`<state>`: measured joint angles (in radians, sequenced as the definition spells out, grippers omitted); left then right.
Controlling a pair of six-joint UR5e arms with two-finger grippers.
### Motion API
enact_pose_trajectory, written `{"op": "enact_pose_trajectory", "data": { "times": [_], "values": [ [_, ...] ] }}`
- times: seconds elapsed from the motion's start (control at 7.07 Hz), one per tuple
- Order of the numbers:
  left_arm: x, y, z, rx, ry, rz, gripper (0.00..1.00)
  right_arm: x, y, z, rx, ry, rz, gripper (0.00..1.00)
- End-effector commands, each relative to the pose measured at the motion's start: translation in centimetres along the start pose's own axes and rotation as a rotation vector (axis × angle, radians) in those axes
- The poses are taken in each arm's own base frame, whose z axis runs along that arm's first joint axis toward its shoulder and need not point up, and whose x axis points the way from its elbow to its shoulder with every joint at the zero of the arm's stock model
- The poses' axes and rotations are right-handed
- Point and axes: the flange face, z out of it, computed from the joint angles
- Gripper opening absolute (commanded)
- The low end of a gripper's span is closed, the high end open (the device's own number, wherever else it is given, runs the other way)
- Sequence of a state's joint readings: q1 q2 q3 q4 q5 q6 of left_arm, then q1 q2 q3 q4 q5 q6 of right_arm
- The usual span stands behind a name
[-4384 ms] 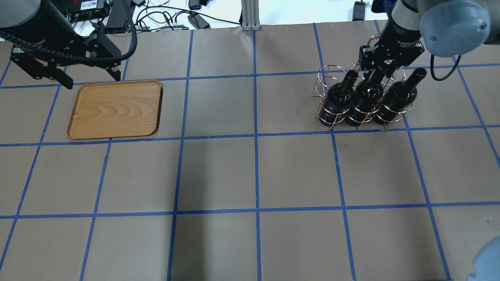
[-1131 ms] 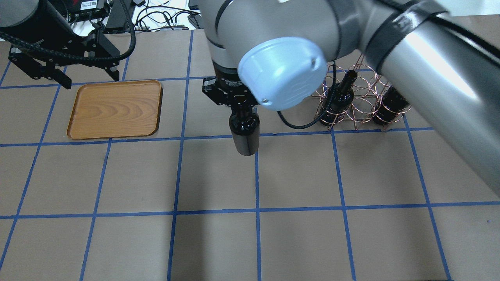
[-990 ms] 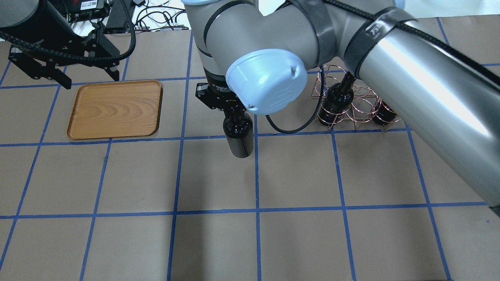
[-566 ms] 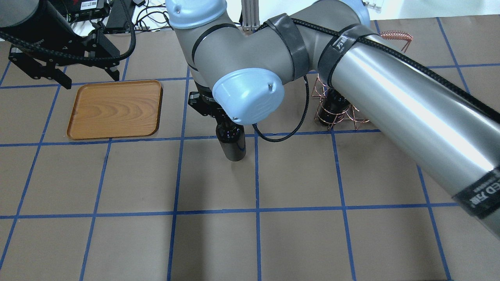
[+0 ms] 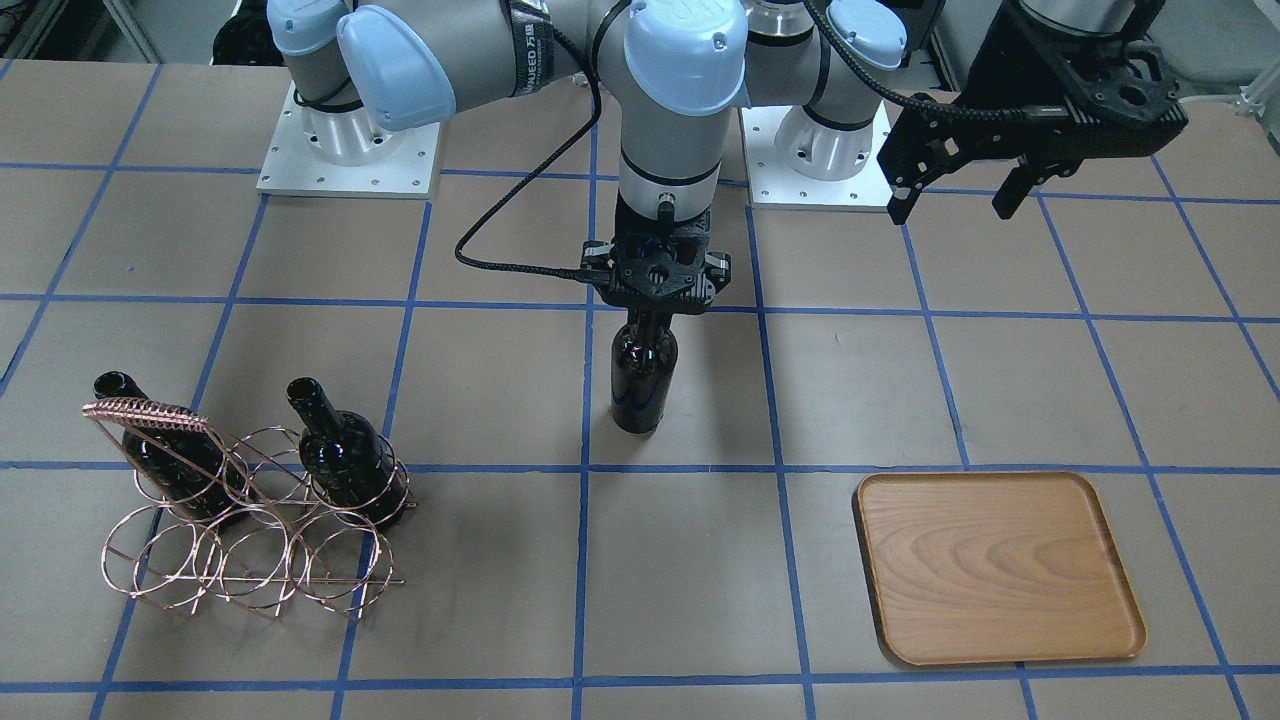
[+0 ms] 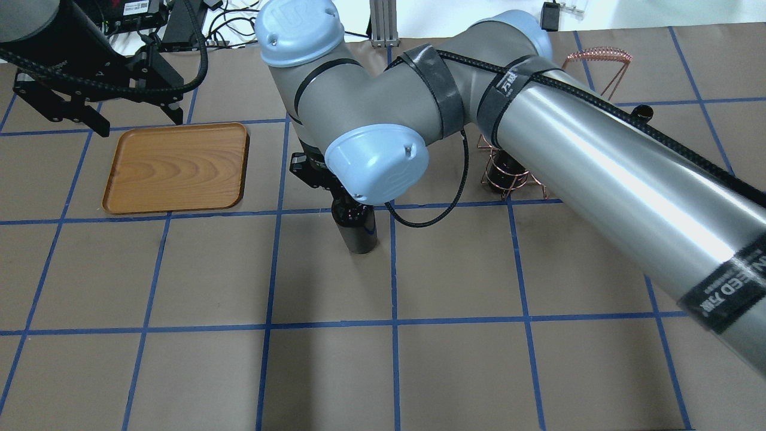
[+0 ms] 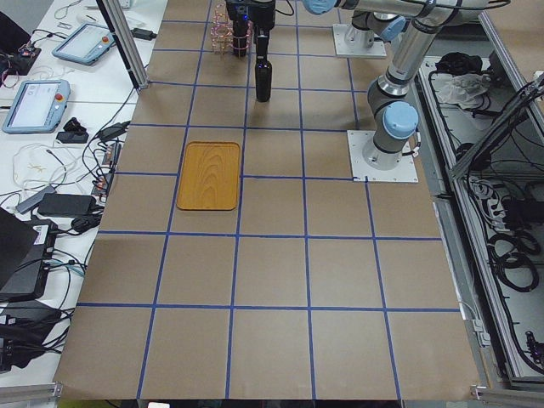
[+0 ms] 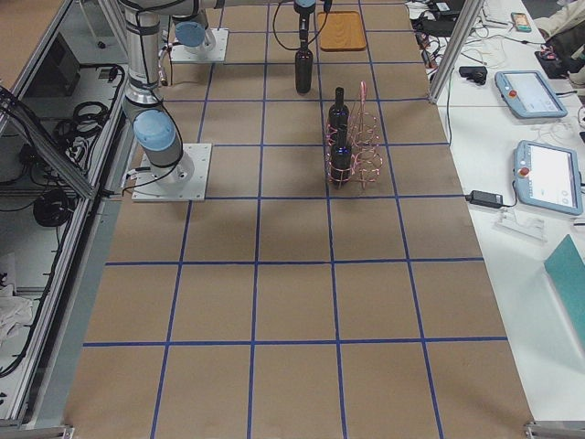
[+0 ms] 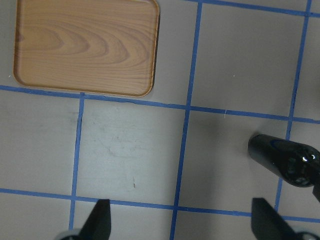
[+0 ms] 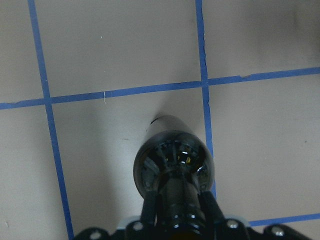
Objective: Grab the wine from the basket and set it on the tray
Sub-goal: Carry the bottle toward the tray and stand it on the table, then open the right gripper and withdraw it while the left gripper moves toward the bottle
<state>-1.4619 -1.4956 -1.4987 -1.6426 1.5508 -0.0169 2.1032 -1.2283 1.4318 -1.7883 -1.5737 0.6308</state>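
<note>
My right gripper [image 5: 657, 318] is shut on the neck of a near-black wine bottle [image 5: 643, 385] and holds it upright at the table's middle. The bottle's base is at or just above the paper; I cannot tell which. The bottle also shows in the overhead view [image 6: 358, 230], the right wrist view [image 10: 172, 165] and the left wrist view [image 9: 285, 162]. The wooden tray [image 5: 1000, 565] lies empty toward my left side [image 6: 173, 167]. My left gripper [image 5: 955, 195] hangs open and empty above the tray's edge nearest my base [image 9: 85, 45].
The copper wire basket [image 5: 250, 540] stands on my right side, with two more bottles [image 5: 345, 465] [image 5: 165, 450] in its outer loops. In the overhead view my right arm [image 6: 598, 173] covers most of the basket. Blue tape lines grid the brown paper.
The right gripper lifted the middle bottle out of the basket and carried it left to the table's middle. In the last second it shifted slightly left and lower. The left arm stayed still.
</note>
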Motion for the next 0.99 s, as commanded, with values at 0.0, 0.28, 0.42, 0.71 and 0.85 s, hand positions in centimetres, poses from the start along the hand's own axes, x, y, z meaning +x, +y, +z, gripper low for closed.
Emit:
{"op": "enact_pose_trajectory", "data": {
  "times": [0.0, 0.28, 0.42, 0.71, 0.85],
  "values": [
    [0.1, 0.0, 0.1, 0.000, 0.000, 0.002, 1.00, -0.1, 0.0, 0.5, 0.003, -0.011, 0.001, 0.95],
    [0.1, 0.0, 0.1, 0.000, 0.000, 0.002, 1.00, 2.3, -1.1, -3.2, 0.051, -0.033, -0.021, 1.00],
    [0.3, -0.5, 0.6, -0.005, 0.006, 0.000, 1.00, 6.6, -2.8, -6.6, 0.082, -0.044, -0.079, 1.00],
    [3.5, -0.9, 2.4, -0.023, 0.021, -0.080, 1.00, 19.0, -5.2, -11.5, 0.026, 0.023, -0.217, 1.00],
    [8.0, -0.6, 3.8, -0.011, 0.020, -0.017, 1.00, 25.1, -6.2, -13.9, 0.048, 0.040, -0.258, 1.00]
  ]
}}
